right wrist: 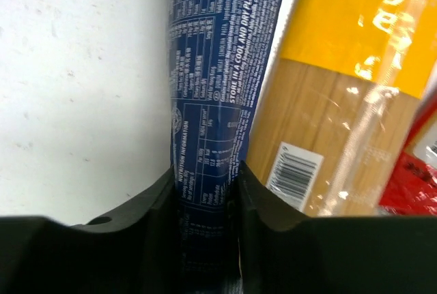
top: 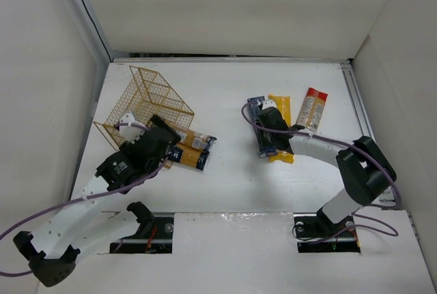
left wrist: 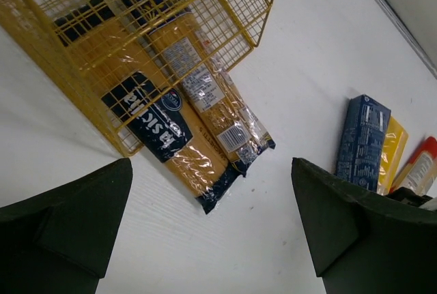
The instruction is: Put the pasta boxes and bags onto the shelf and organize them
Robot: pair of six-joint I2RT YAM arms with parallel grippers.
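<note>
The golden wire shelf (top: 153, 97) lies tilted at the back left. Two yellow packs with dark labels (top: 194, 148) lie side by side, their far ends inside the shelf (left wrist: 82, 28) and their near ends (left wrist: 205, 171) out on the table. My left gripper (top: 171, 137) is open and empty high above those near ends (left wrist: 212, 169). My right gripper (top: 265, 120) is shut on the dark blue box (right wrist: 218, 69), gripping its narrow sides (right wrist: 205, 186). The plain yellow bag (top: 281, 113) lies against the box. The red-and-clear bag (top: 313, 110) is right of it.
White walls close in the table on three sides. A metal rail (top: 355, 96) runs along the right edge. Bare tabletop (top: 232, 171) lies between the two groups of packs. The blue box (left wrist: 362, 140), yellow bag (left wrist: 390, 154) and red bag (left wrist: 420, 164) also show in the left wrist view.
</note>
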